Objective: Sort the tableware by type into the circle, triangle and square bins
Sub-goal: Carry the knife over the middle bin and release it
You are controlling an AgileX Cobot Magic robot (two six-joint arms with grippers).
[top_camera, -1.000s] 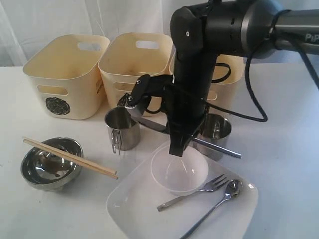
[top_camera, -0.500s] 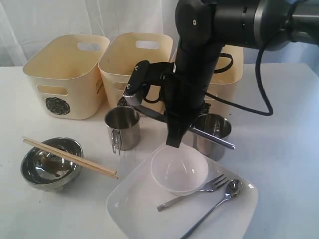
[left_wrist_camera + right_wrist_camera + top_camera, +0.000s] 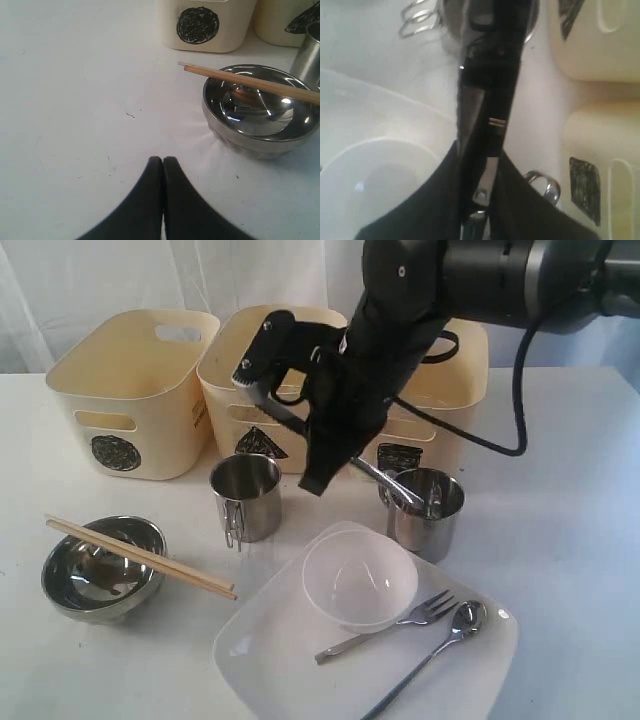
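right end effector (image 3: 480, 160) grips the steel knife (image 3: 372, 472), seemingly mid-length; left end effector (image 3: 163, 162) clenched, empty.

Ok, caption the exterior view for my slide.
Right gripper holds the steel knife aloft before the sorting bins.

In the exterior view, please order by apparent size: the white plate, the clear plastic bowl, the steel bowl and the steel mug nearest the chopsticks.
1. white plate: clearly largest.
2. steel bowl and clear plastic bowl: they look about alike, so I do not rank them.
3. steel mug: smallest.
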